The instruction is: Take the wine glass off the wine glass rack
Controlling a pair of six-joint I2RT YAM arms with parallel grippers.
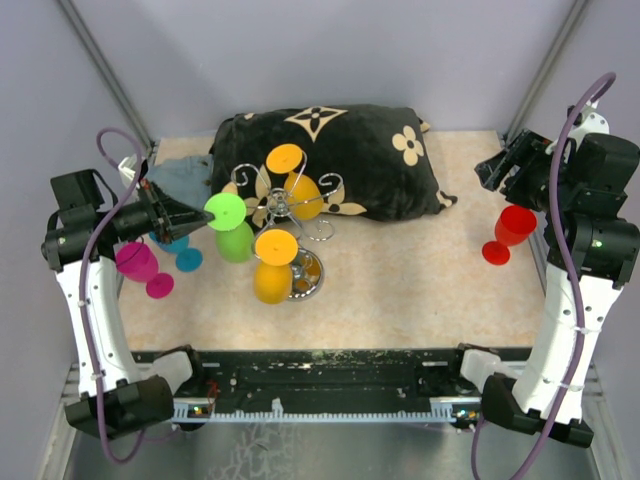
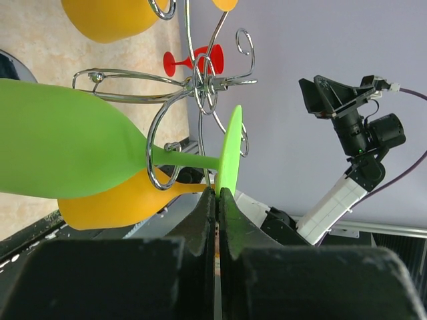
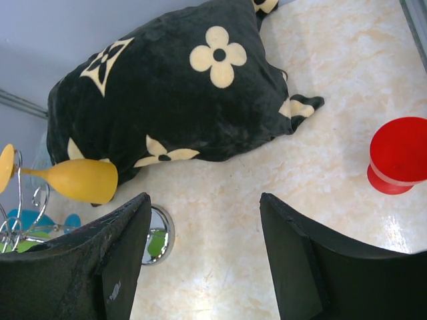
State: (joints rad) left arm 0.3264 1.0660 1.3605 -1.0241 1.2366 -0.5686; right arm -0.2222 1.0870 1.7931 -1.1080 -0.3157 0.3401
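My left wrist camera shows the grip: my left end effector (image 2: 218,195) pinches, fingers pressed together, the lower rim of the foot of the green wine glass (image 2: 60,143), whose stem lies sideways through a curl of the wine glass rack (image 2: 200,87) just beyond. From above, that arm reaches in level from the left side of the table (image 1: 420,290). My right end effector (image 3: 203,200) hangs spread and empty at the far right, near a red glass (image 3: 400,153).

Robot lab test cell, beige marbled table (image 1: 420,290) boxed in by plain lilac walls (image 1: 350,50), cabled left arm (image 1: 85,290) and right arm (image 1: 565,320) bolted at the table's near edge
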